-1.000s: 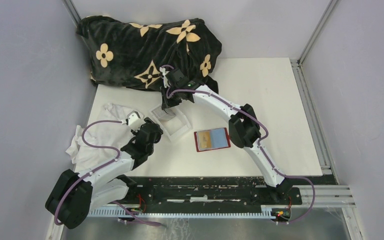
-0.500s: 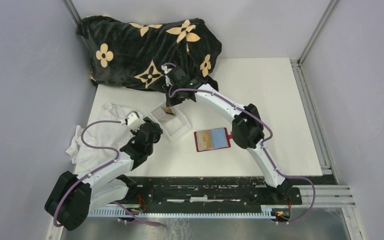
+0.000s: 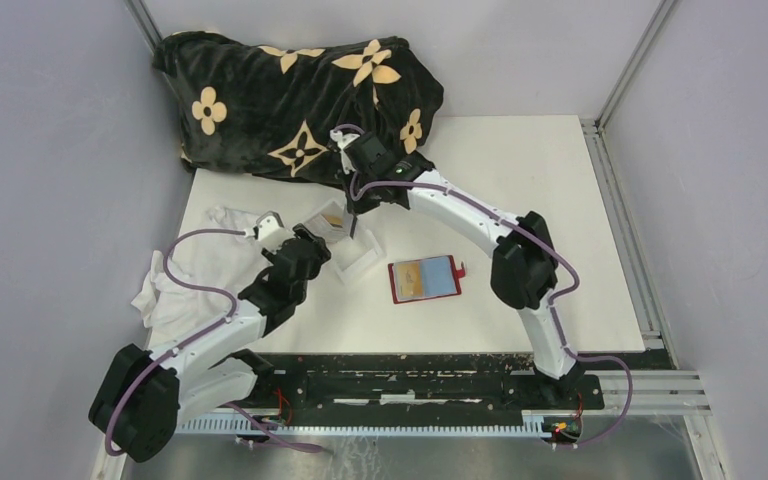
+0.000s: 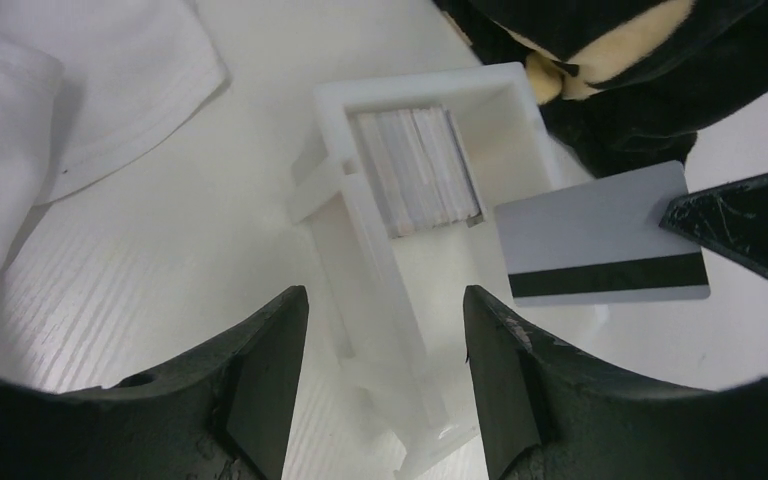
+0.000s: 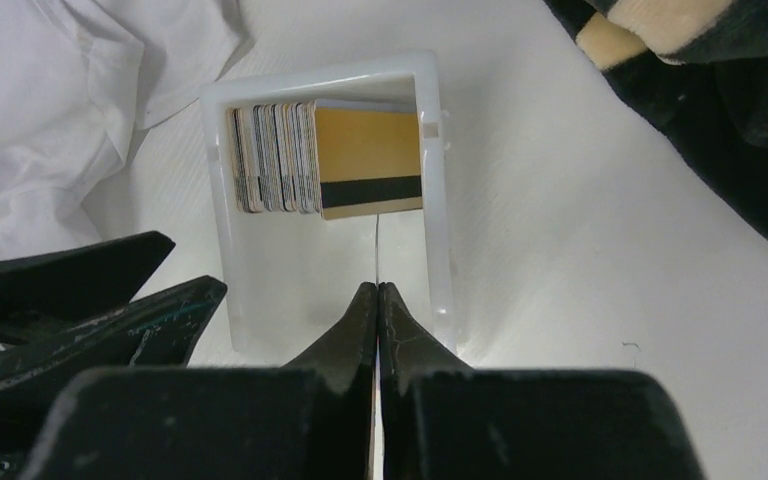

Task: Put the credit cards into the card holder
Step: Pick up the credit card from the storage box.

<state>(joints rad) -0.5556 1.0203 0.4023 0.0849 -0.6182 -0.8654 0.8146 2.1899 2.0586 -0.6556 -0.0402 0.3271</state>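
Note:
The card holder (image 3: 424, 279) lies open and flat on the table, a yellow and blue card face showing inside. A stack of credit cards (image 4: 415, 170) stands on edge in a clear plastic box (image 4: 400, 290); the right wrist view shows a yellow-orange card (image 5: 370, 160) at the stack's end. My right gripper (image 5: 378, 288) is shut on a grey card with a black stripe (image 4: 600, 240), held just above and beside the box; it is edge-on (image 5: 377, 250) in its own view. My left gripper (image 4: 382, 300) is open, its jaws both by the box's left side.
A black blanket with cream flowers (image 3: 300, 95) is heaped at the back, close behind the box. A white cloth (image 3: 195, 275) lies at the left by my left arm. Metal frame posts stand at the back corners.
My right gripper has lifted the grey card out of the box and shifted right. My left gripper has stayed by the box's left side.

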